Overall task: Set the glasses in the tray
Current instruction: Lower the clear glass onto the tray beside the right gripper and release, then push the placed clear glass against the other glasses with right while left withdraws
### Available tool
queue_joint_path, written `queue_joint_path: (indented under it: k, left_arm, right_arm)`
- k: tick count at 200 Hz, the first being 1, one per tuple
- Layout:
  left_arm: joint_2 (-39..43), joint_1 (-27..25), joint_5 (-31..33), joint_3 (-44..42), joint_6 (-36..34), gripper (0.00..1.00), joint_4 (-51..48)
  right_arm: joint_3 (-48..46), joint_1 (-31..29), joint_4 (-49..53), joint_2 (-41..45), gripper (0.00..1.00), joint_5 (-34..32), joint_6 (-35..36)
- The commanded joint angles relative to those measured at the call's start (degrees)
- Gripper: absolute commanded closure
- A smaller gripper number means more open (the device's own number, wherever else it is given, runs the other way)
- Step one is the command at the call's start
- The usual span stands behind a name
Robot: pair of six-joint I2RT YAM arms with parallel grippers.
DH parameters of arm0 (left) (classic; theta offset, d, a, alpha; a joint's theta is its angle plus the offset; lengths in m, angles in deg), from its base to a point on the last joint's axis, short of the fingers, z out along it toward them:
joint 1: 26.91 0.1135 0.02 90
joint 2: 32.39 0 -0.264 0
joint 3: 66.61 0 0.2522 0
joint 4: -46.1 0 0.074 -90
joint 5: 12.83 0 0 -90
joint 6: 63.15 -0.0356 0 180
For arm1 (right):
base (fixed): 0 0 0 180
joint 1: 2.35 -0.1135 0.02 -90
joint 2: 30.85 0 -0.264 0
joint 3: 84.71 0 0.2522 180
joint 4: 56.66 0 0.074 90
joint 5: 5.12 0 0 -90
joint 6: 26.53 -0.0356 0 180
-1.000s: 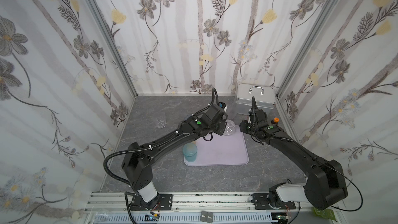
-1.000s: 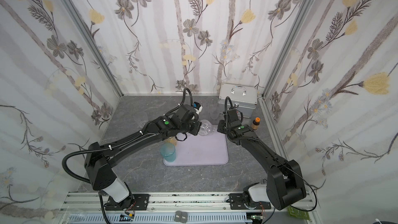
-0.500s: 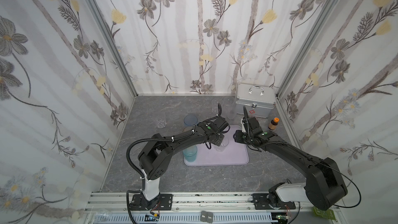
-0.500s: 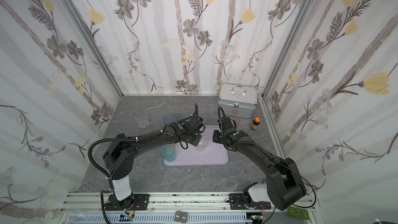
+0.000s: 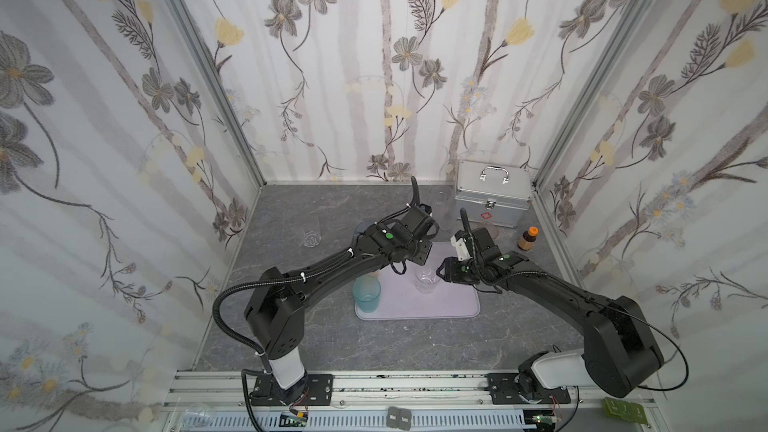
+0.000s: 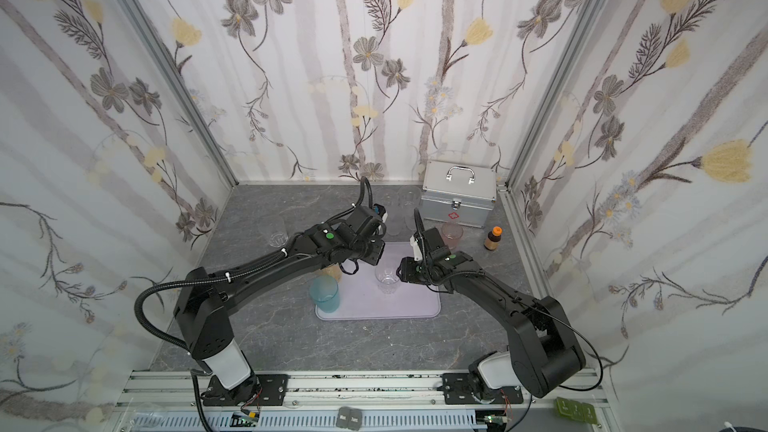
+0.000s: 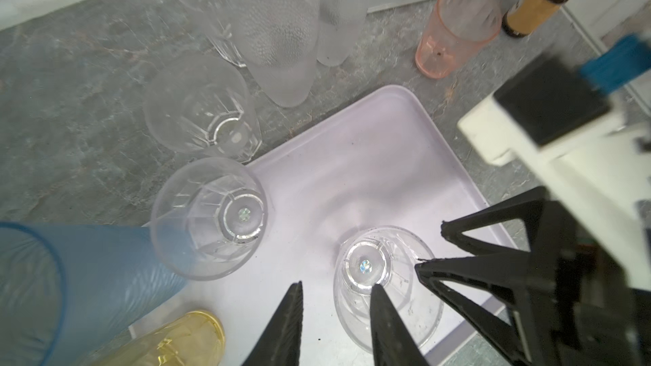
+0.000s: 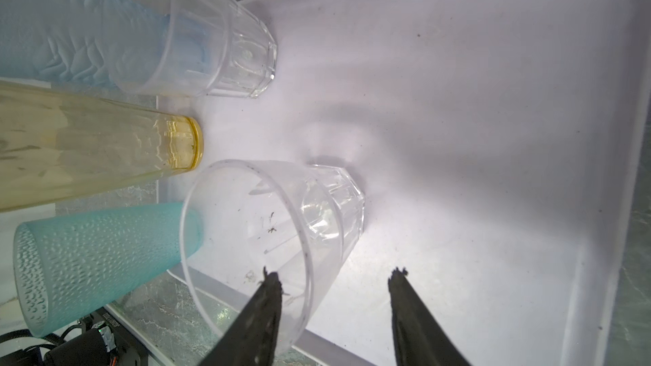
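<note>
A short clear faceted glass [image 5: 427,280] [image 6: 388,280] [image 7: 384,276] [image 8: 281,234] stands upright in the middle of the lilac tray [image 5: 449,305] [image 6: 409,305] [image 7: 370,156] [image 8: 458,135]. My left gripper [image 7: 338,285] hangs open above it, both fingers clear of the glass. My right gripper [image 5: 442,273] [image 6: 403,274] [image 8: 334,275] is open at the glass's right side, one fingertip at its rim. A teal glass [image 5: 367,293] [image 8: 98,258], an amber one [image 8: 88,153], a blue one and another clear one [image 7: 211,220] stand along the tray's left edge.
Off the tray stand a clear glass [image 7: 200,110], frosted ones [image 7: 278,40] and a pink one [image 7: 458,26] [image 6: 451,234]. A lone clear glass [image 5: 311,236] stands far left. A silver case [image 5: 492,193] and a brown bottle [image 5: 527,238] are at the back right.
My left gripper carried the clear glass from the tray's back edge to its middle, opened and let go. My right gripper came forward and left to the glass.
</note>
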Motion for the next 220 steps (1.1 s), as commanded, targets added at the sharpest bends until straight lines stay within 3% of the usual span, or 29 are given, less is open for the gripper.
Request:
queue_joint_path:
  k: [1,64,118,169,220]
  left_arm:
    - [3.34,2.25,4.4,-0.17,-1.87,0.59,1.01]
    - [23.03,17.49,8.85,-16.25,-2.19,0.42,17.43]
    - [29.97,32.03,3.37,-29.24,3.18,0.38,26.1]
    - [29.01,34.78,0.41,-31.41,4.69,0.37,28.16]
    - [28.94,36.51,-0.77,-32.08,5.23,0.37,28.64]
  right_arm:
    - [1.08,-1.33,-1.63,-0.96,0.55,-2.83,0.46]
    - [9.48,-8.49,3.16,-7.46,0.77,-13.61,-0.45]
    - [20.35,-13.55,6.9,-15.31,0.85,-15.74,-1.51]
    - [27.71,-14.34,8.5,-21.08,0.87,-18.27,-2.74]
    - [28.96,-14.15,7.08,-21.93,0.89,-20.15,-4.71]
